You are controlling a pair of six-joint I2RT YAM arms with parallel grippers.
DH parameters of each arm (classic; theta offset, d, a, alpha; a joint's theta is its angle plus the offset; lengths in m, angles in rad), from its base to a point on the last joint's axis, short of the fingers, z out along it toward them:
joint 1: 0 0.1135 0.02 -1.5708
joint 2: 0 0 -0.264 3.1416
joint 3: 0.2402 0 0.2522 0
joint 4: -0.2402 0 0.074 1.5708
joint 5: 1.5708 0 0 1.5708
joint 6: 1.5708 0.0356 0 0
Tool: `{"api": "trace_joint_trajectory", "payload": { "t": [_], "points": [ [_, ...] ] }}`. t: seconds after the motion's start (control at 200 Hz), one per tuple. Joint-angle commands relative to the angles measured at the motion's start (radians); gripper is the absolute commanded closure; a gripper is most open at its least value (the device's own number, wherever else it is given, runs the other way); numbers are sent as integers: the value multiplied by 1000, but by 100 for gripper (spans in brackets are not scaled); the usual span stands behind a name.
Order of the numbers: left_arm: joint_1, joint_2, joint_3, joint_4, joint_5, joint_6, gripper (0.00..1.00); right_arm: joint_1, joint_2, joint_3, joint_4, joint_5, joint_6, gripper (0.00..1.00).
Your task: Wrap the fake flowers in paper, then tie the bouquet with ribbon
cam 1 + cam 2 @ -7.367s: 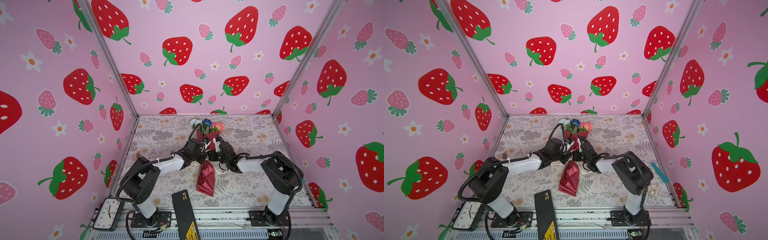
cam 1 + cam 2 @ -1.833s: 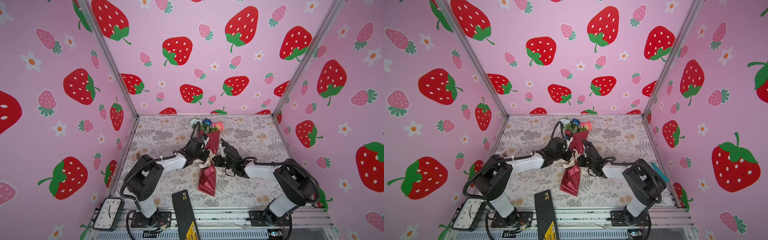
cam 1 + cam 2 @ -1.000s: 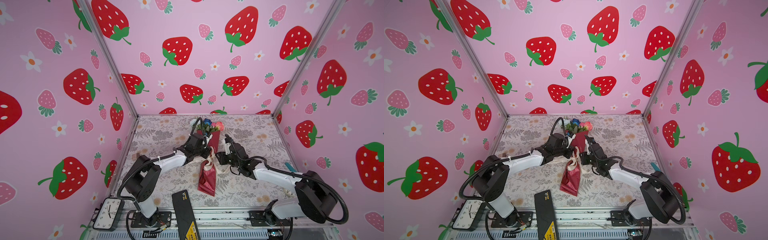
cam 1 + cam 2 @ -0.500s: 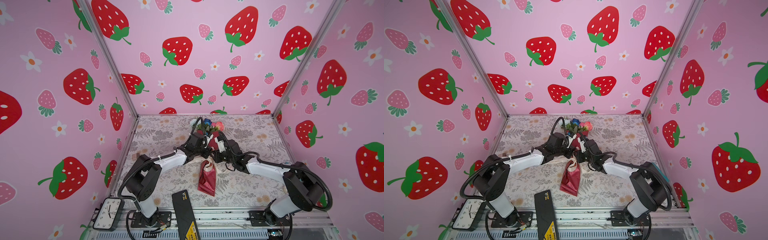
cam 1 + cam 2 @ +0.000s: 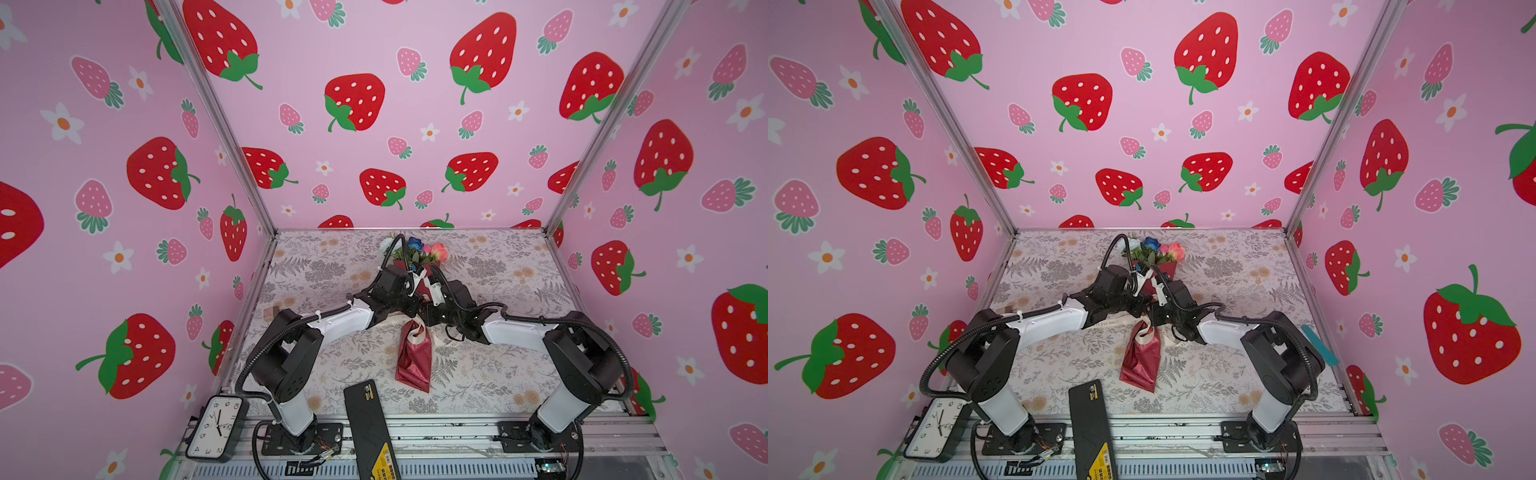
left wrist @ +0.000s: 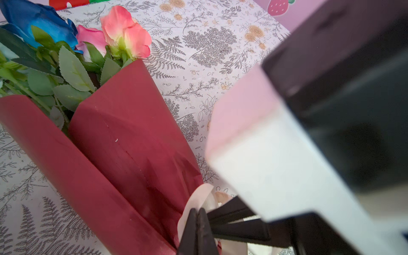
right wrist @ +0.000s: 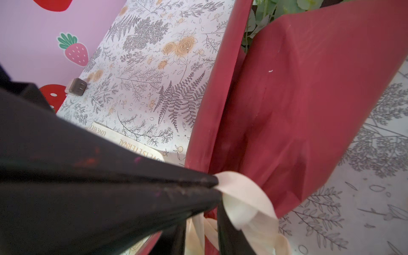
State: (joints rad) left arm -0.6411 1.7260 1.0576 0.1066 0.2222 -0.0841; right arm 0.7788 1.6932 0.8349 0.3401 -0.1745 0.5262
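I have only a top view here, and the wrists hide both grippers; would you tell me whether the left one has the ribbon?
Observer: Yes; in the right wrist view the left gripper is shut on a loop of the cream ribbon.
Operator: Thank you. And the other one?
Observer: The right gripper has its fingers slightly apart, with ribbon strands between them.
Operator: Is the red wrapping caught too?
Observer: No; the wrapping of the bouquet lies beside the left gripper's tips, not between them.

Robot lab: alu frame [image 5: 226,137], printed walls [image 5: 415,50]
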Motion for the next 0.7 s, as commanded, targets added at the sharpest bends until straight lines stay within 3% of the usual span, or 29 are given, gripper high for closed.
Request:
{"api": "trace_joint_trajectory", "payload": {
  "t": [0.0,0.095,0.135,0.195,0.255,0.41,0.545,0.695],
  "points": [
    [5,5,39,6,19,-12,100,2,20,29,45,-11,11,86],
    [13,-12,23,7,18,-26,100,2,16,24,46,6,26,96],
    [19,-27,8,8,14,-37,96,1,9,20,48,13,31,97],
    [33,-58,-23,14,12,-58,79,2,4,12,51,20,42,99],
    [42,-98,-64,20,10,-73,72,2,0,11,50,23,53,100],
    [43,-229,-211,57,-28,-65,70,1,5,19,45,25,82,100],
    [33,-345,-382,187,70,10,69,1,10,35,31,16,97,100],
    [-42,-427,-476,206,115,124,56,1,22,47,20,6,104,100]
  ]
}}
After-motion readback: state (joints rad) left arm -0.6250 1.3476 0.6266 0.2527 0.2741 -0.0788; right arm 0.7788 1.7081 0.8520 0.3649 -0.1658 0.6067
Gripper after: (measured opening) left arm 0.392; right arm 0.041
